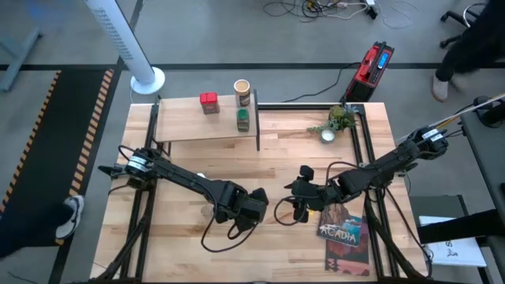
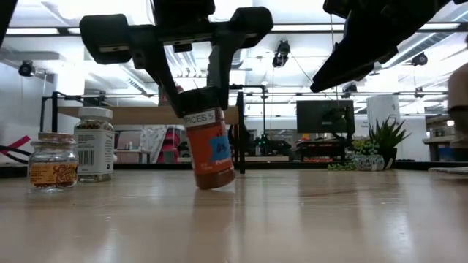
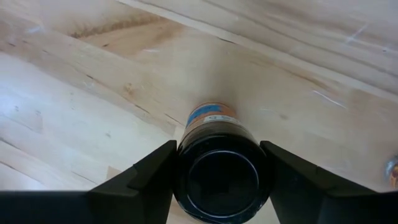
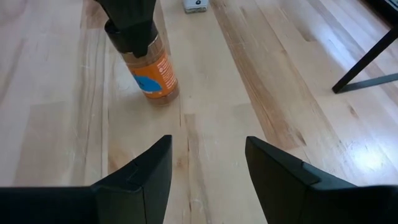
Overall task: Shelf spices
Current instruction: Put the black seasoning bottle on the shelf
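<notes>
The dark-capped brown jar [image 2: 210, 150] is in the left gripper [image 1: 251, 207], whose fingers are closed on its cap, in the middle of the near half of the table [image 1: 189, 244]. In the low view it hangs tilted, its base at or just off the wood; I cannot tell which. The step in hand looks like the pick-up of this spice, with the carry to the shelf [image 1: 185, 122] to come.

The shelf stands at the far left of the table, well apart from the jar. On its top sit 3 spices: the red square tin [image 1: 208, 102], the tan cylindrical canister [image 1: 242, 90] and the green-lidded jar [image 1: 243, 120], crowded toward its right end. The left half of the shelf top is bare, so the next move probably calls for lifting the jar above shelf height, carrying it back and to the left, then setting it down upright there.

The right gripper [image 4: 208, 168] waits just to the right of the left one, its fingers spread wide and holding nothing. It is near enough to matter if the left arm swings right.

In the low view 2 jars stand on the table at the left, a short clear one [image 2: 52, 162] and a taller one [image 2: 96, 143]; I cannot place them in the overhead view. The potted plant [image 1: 339, 120] and the Acadia book [image 1: 345, 229] lie to the right, off the likely path.
</notes>
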Robot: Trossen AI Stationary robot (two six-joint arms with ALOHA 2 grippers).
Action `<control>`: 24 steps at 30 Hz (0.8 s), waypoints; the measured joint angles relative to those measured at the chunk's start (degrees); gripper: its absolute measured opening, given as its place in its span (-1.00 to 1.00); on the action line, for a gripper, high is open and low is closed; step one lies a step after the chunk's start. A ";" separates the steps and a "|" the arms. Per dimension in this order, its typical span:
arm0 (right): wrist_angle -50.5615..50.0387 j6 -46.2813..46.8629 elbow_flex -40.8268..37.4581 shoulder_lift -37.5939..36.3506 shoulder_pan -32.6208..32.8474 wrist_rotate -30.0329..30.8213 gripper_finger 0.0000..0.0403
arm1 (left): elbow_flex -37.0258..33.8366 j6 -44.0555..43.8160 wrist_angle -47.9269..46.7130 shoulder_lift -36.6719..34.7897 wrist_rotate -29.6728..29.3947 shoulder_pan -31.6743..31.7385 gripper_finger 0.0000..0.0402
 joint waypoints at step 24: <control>1.31 0.03 -0.38 0.00 0.00 -0.17 -0.10 | 0.00 -2.49 2.58 0.17 -4.22 0.07 0.18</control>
